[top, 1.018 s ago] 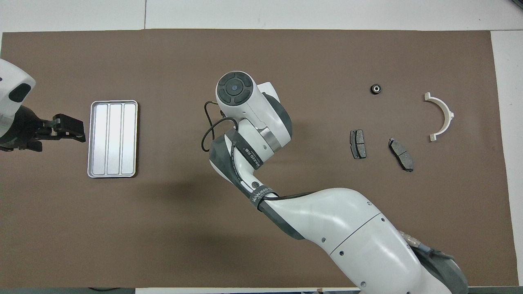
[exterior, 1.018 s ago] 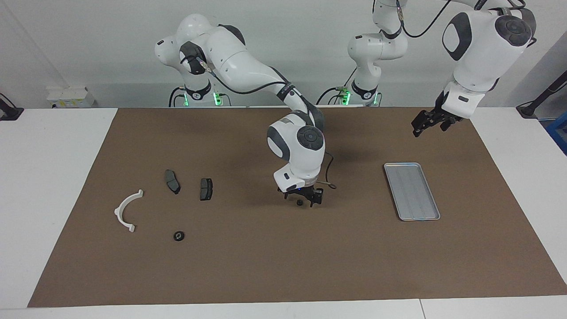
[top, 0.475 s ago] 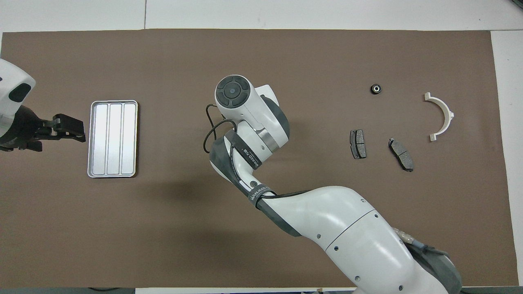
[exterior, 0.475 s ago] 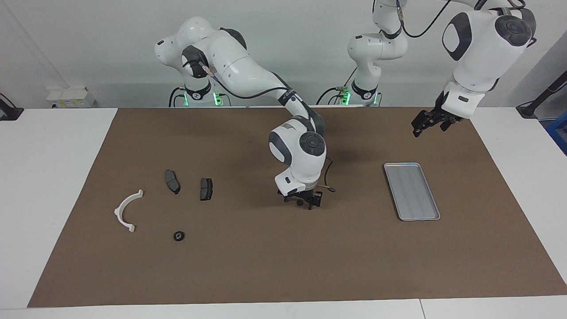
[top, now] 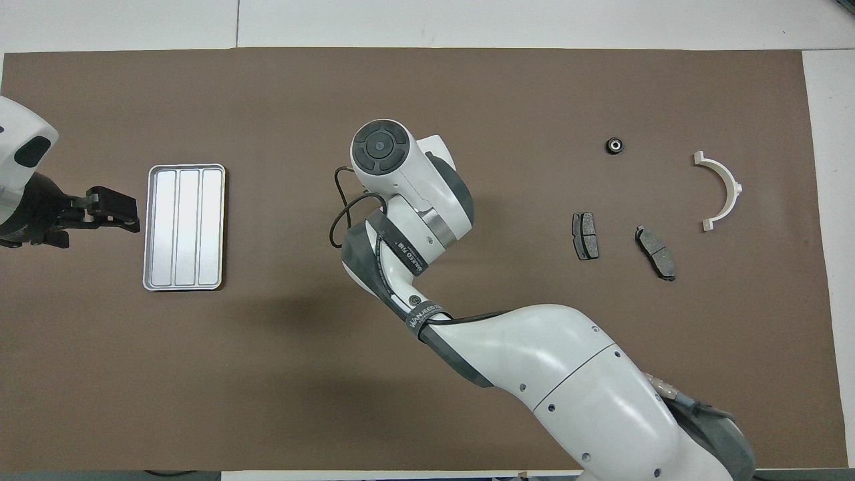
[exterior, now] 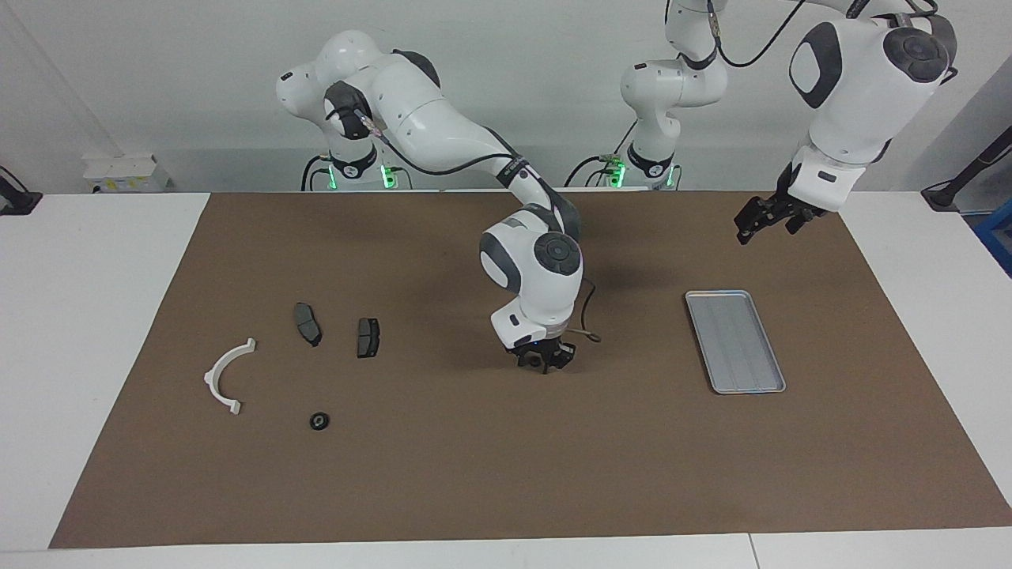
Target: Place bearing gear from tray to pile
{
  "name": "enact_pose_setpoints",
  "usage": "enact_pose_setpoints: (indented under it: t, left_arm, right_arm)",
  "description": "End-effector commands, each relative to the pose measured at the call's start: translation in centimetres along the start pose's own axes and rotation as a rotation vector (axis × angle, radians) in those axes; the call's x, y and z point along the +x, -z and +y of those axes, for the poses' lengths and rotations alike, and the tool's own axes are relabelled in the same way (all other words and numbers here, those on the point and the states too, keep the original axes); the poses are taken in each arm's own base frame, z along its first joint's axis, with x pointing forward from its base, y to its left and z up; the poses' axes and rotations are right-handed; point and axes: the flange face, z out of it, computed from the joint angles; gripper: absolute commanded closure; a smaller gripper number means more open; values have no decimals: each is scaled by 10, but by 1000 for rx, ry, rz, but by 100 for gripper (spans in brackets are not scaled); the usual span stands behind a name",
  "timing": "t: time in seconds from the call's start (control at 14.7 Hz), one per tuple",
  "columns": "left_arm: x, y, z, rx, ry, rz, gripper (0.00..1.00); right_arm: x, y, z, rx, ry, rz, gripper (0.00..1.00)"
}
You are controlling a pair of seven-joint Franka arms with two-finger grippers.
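Observation:
My right gripper [exterior: 544, 361] is down at the brown mat near its middle, between the tray and the pile, with its fingers closing on a small black bearing gear that is mostly hidden by them. In the overhead view the right wrist hides this gripper. The silver-grey tray [exterior: 735, 340] lies bare toward the left arm's end and also shows in the overhead view [top: 184, 227]. The pile holds a white bracket [exterior: 228, 377], two dark brake pads [exterior: 307, 323] [exterior: 368, 337] and another small black gear [exterior: 319, 421]. My left gripper [exterior: 765, 220] waits open in the air beside the tray.
The brown mat [exterior: 506, 474] covers most of the white table. A thin cable [exterior: 587, 324] loops off the right wrist. The pile also shows in the overhead view: bracket [top: 723, 190], pads [top: 584, 235] [top: 656, 252], gear [top: 614, 145].
My right gripper's fingers were wide open around the small gear on the mat. They are now closing on it. The left arm has not moved.

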Motion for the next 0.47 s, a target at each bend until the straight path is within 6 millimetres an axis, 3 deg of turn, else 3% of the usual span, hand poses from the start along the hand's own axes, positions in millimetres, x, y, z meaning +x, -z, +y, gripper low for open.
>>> enact_pose_setpoints:
  t: [0.0, 0.14, 0.41]
  left_arm:
    - [-9, 3, -2, -13, -10, 7, 0]
    - [-9, 3, -2, -13, -10, 7, 0]
    - [-9, 3, -2, -13, -10, 7, 0]
  right_arm:
    - [4, -8, 1, -9, -20, 0, 78]
    - [4, -8, 0, -4, -20, 2, 100]
    - [5, -7, 2, -8, -23, -4, 100]
